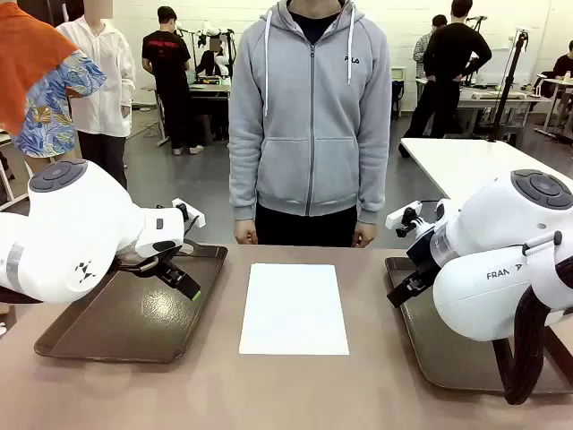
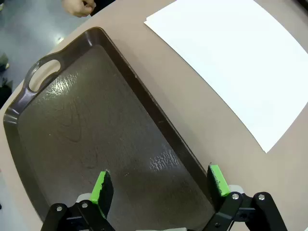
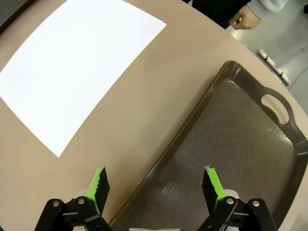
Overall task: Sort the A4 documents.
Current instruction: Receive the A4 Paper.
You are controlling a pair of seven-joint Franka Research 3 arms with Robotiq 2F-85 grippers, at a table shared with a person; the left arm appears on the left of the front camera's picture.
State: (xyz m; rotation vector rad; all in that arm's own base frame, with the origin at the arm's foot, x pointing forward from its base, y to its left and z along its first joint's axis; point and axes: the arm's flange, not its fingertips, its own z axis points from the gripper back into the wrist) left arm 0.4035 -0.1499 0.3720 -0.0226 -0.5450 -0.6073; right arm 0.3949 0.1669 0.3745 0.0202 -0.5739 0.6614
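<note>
Two grippers are hovering over a tan table (image 1: 269, 394). The left gripper (image 2: 161, 185) is hanging spread above the left tray (image 1: 116, 327). The A4 documents (image 1: 294, 309) are lying flat mid-table between the trays. The right gripper (image 3: 156, 185) is gaping over the right tray (image 3: 240, 139), at its inner rim. A person (image 1: 309, 116) is standing at the far edge in a busy workshop.

The A4 documents (image 1: 294, 308) are white, the trays (image 1: 134, 322) dark brown, the table (image 1: 224, 385) tan.

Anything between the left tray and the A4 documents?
Only bare table lies between the left tray and the A4 documents, seen in the left wrist view.
</note>
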